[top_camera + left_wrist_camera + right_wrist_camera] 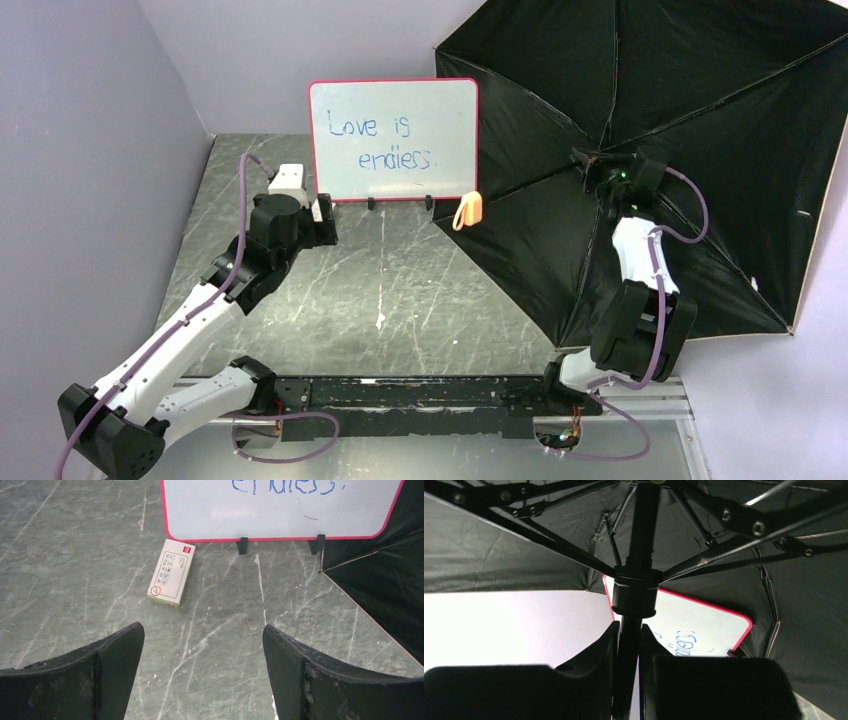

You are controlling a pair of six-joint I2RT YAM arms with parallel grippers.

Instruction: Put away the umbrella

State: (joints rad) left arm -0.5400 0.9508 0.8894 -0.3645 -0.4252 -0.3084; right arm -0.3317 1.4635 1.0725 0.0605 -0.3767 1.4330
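One container is seen: a small white-and-red box point(171, 573), closed and lying flat on the marble-patterned table point(400, 290) just before the lower left corner of the whiteboard point(395, 140). Its contents are hidden, and its print is too small to be read. One box, one whiteboard and one umbrella point(700, 150) are counted. "Love is endless." is written on the board in blue marker.

The umbrella is spread wide on the right side of the table, its black lining turned towards the arms and its pale orange handle point(468, 211) by the board's lower right corner. Its shaft point(636, 540) is pinched between the fingers of the right gripper point(628, 645), just below the runner. The left gripper point(203, 645) is held spread wide above the table, with nothing between its fingers.
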